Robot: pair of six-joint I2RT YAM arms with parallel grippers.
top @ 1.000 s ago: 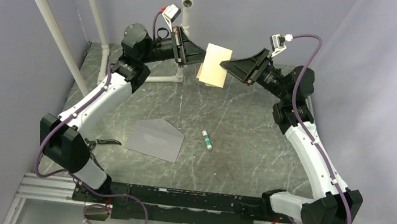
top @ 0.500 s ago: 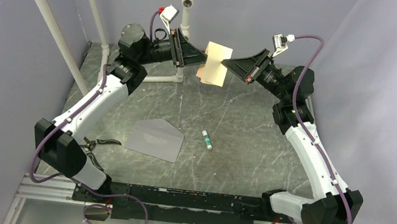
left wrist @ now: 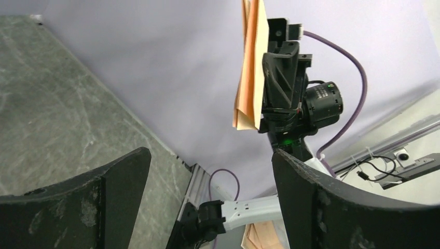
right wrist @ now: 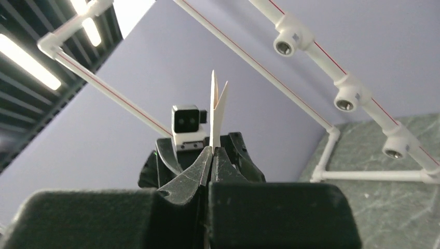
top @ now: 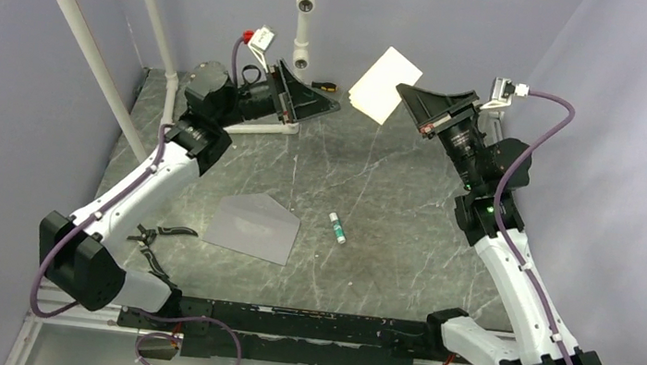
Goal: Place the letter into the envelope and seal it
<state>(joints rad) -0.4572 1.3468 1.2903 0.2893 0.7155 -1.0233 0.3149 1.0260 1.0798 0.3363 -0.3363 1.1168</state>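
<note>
Letter (top: 386,85) is pinched tight in the right fingers (right wrist: 200,168) high over the far edge of the table (top: 409,212), left fingers (left wrist: 119,176) are wide and empty, and the envelope (top: 251,225) lies nearer the front, not yet filled or sealed.

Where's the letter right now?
In the top view the letter is up in the air at the far side, right of centre, pinched in the right hand; the envelope lies flat on the table, nearer and to the left.
</note>
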